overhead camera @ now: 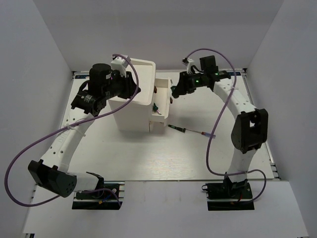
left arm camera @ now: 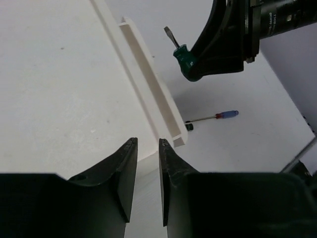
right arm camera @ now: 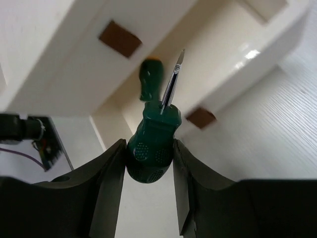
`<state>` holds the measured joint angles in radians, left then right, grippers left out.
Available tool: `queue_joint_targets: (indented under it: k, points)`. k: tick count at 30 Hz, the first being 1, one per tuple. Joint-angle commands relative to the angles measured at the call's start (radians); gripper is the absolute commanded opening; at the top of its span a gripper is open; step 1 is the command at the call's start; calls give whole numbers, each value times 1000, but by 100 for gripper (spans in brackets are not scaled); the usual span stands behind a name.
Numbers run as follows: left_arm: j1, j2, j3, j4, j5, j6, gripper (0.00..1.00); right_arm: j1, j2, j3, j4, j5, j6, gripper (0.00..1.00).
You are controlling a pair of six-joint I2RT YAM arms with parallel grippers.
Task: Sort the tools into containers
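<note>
The green screwdriver (right arm camera: 157, 124) is light, short and stiff. Its fat handle is dimpled and should resist slipping, while the thin steel shaft is smooth and a poor place to pinch. The handle is the part to take, and the right hand (right arm camera: 148, 146) grasps it there. Both fingers clamp the bulb of the handle, and the blade sticks out past the fingertips. Gripped at one end like this, it may swivel a little, though it weighs next to nothing.

The right arm reaches forward and bends inward. Its hand hangs in the air with the open drawer (overhead camera: 159, 84) of the cabinet (overhead camera: 130, 111) just beyond its fingertips.

The left arm arches over the cabinet, and the left hand (left arm camera: 147, 143) points down at its top edge. The fingers stand a narrow gap apart, and they nip nothing. A blue screwdriver (left arm camera: 218, 116) lies on the surface (overhead camera: 163, 153) beyond that hand.
</note>
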<state>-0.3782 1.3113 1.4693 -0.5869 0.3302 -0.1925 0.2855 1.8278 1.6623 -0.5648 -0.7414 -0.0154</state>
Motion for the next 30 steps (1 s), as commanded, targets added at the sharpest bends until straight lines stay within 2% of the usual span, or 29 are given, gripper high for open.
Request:
queue_joint_targets:
  k: [1, 2, 5, 7, 8, 9, 10, 12, 14, 15, 16, 18, 19, 20, 21, 22, 23, 25, 26, 27, 30]
  points:
    - [-4, -35, 36, -45, -193, -37, 34, 73, 82, 109, 94, -50, 190, 0]
    - [-4, -44, 36, -60, -235, -48, 34, 84, 128, 117, 114, -44, 199, 0]
    - [19, -102, 11, -97, -445, -108, 49, 118, 174, 183, 117, 2, 218, 0]
    - [28, -112, 11, -128, -584, -136, 61, 126, 211, 223, 118, 34, 235, 14]
    - [44, -112, 11, -155, -611, -157, 61, 132, 217, 228, 115, 36, 238, 24]
    - [44, -112, 23, -165, -626, -157, 63, 129, 220, 226, 117, 43, 236, 50]
    - [71, -95, 23, -174, -649, -172, 63, 130, 217, 220, 115, 31, 230, 56]
    - [94, -83, 33, -174, -649, -186, 60, 126, 190, 208, 115, 22, 215, 58]
    - [137, -72, 33, -162, -640, -208, 49, 119, 174, 203, 123, 7, 197, 49]
    - [156, -72, 22, -150, -611, -217, 43, 119, 142, 203, 129, 5, 193, 34]
    - [176, -60, 10, -137, -593, -217, 31, 118, 128, 189, 134, -3, 180, 25]
    - [237, -32, 0, -113, -524, -238, 18, 110, 82, 171, 141, -7, 172, 5]
    - [257, -21, -10, -113, -504, -249, 6, 106, 73, 151, 143, 17, 148, 0]
    - [295, -21, -29, -93, -467, -258, 1, 101, 44, 139, 143, 39, 134, 0]
    - [314, -9, -39, -84, -448, -274, 1, 100, 21, 117, 122, 69, 118, 0]
    - [331, -9, -52, -73, -433, -274, 0, 96, 8, 99, 109, 193, 45, 0]
    - [347, 3, -73, -62, -398, -283, 0, 96, 4, 93, 96, 244, 20, 0]
    - [401, 40, -84, -39, -341, -283, 0, 96, 31, 103, -8, 423, -94, 0]
    - [401, 58, -84, -39, -317, -283, 0, 96, 48, 122, -9, 451, -121, 0]
    - [415, 78, -84, -21, -291, -268, 0, 93, 65, 138, -99, 470, -130, 0]
    - [424, 158, -69, 34, -149, -220, 2, 93, 148, 163, -145, 430, -164, 0]
